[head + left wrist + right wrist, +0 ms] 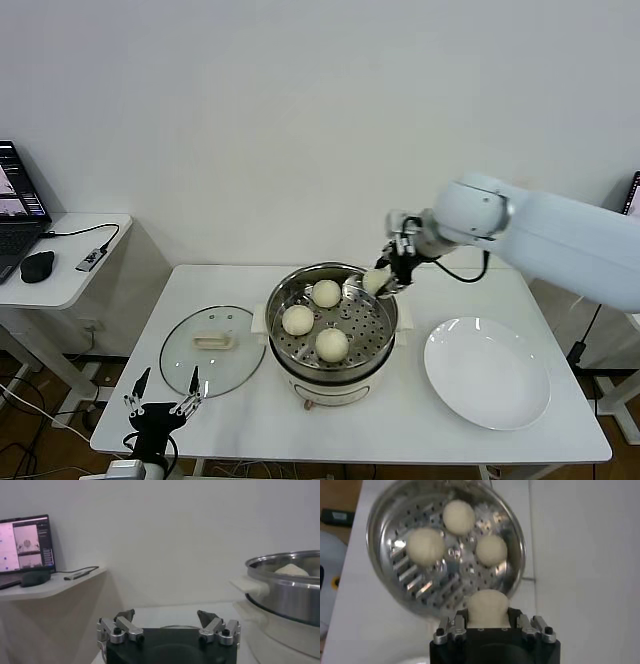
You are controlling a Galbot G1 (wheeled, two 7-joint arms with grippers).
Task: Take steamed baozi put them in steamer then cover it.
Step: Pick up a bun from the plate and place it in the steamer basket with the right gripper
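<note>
The steamer (385,345), a steel pot with a perforated tray, stands mid-table with three pale baozi (326,293) (298,319) (332,344) on the tray. My right gripper (381,279) hovers over the pot's back right rim, shut on another baozi (488,607), which bulges between its fingers above the tray's edge (440,607). The glass cover (185,367) with its cream handle lies flat on the table left of the steamer. My left gripper (162,392) hangs low off the table's front left corner, open and holding nothing.
A flat white plate (487,373) sits on the table right of the steamer. A side table (70,285) at the far left carries a laptop (18,200), a mouse and a cable. A wall rises close behind the table.
</note>
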